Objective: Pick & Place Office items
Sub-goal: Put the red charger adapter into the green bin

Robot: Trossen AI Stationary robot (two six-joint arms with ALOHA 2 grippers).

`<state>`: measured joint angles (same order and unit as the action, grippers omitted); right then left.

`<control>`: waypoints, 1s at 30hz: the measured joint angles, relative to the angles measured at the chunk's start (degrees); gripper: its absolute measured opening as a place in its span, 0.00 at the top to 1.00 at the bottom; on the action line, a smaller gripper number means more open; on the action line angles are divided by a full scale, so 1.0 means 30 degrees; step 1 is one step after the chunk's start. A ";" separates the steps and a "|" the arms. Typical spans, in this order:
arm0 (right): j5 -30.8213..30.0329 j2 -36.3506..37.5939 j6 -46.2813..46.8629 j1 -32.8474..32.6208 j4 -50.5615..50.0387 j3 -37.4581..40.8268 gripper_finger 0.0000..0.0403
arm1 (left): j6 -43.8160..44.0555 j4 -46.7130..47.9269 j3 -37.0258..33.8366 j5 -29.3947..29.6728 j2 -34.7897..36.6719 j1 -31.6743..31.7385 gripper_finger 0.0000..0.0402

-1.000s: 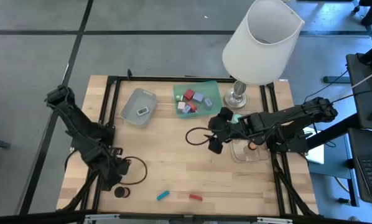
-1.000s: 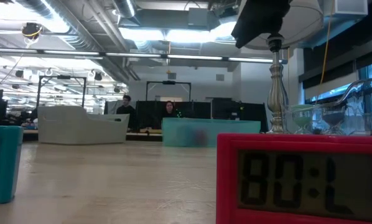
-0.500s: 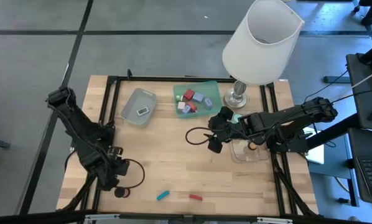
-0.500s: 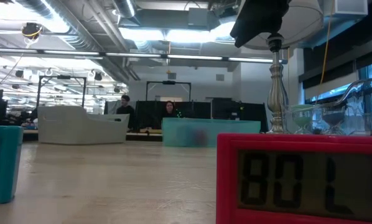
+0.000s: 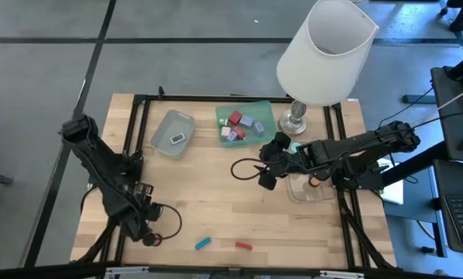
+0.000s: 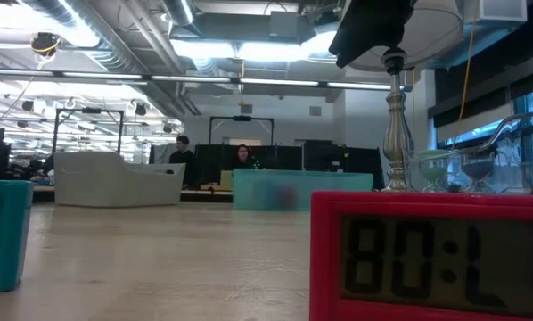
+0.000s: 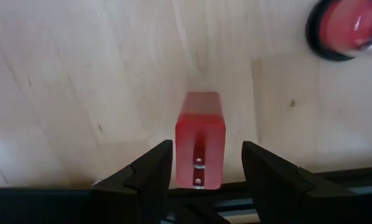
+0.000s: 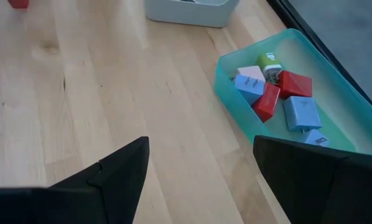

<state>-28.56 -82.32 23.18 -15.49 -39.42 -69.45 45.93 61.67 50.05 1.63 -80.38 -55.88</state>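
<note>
1. Left wrist view: the left gripper (image 7: 201, 171) has its jaws apart on either side of a red block (image 7: 199, 138) lying on the wooden table (image 7: 80, 81); contact cannot be told.
2. That arm is folded low over the table's front left corner, next to a black short cylinder (image 5: 150, 239).
3. The right gripper (image 5: 272, 161) hovers with jaws apart, empty, near the green tray (image 8: 236, 112) of coloured blocks.
4. A teal bar (image 5: 203, 243) and a red bar (image 5: 243, 246) lie near the front edge; behind stands an open office.
</note>
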 joint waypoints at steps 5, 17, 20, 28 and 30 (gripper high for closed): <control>-0.0051 0.0001 0.0000 0.0006 0.0000 0.0000 0.28 | -0.1101 0.0007 0.0003 0.0026 -0.0729 0.0007 0.53; -0.0051 -0.0002 -0.0007 0.0006 0.0000 0.0000 0.28 | -0.2525 0.0017 -0.0001 0.0087 -0.2435 0.0007 0.54; -0.0046 -0.0002 -0.0015 0.0000 -0.0007 0.0000 0.28 | -0.2526 0.0020 -0.0001 0.0077 -0.2468 0.0080 0.59; -0.0051 0.0001 -0.0112 0.0000 -0.0007 0.0000 0.28 | -0.2217 0.0001 0.0090 -0.0842 -0.2420 0.1214 0.70; -0.0044 0.0004 -0.0365 0.0006 -0.0007 0.0000 0.28 | -0.2245 -0.0048 0.0343 -0.0270 -0.2176 0.1635 0.70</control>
<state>-28.69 -82.30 22.08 -15.47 -39.44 -69.45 39.20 61.52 51.08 0.82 -86.91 -50.97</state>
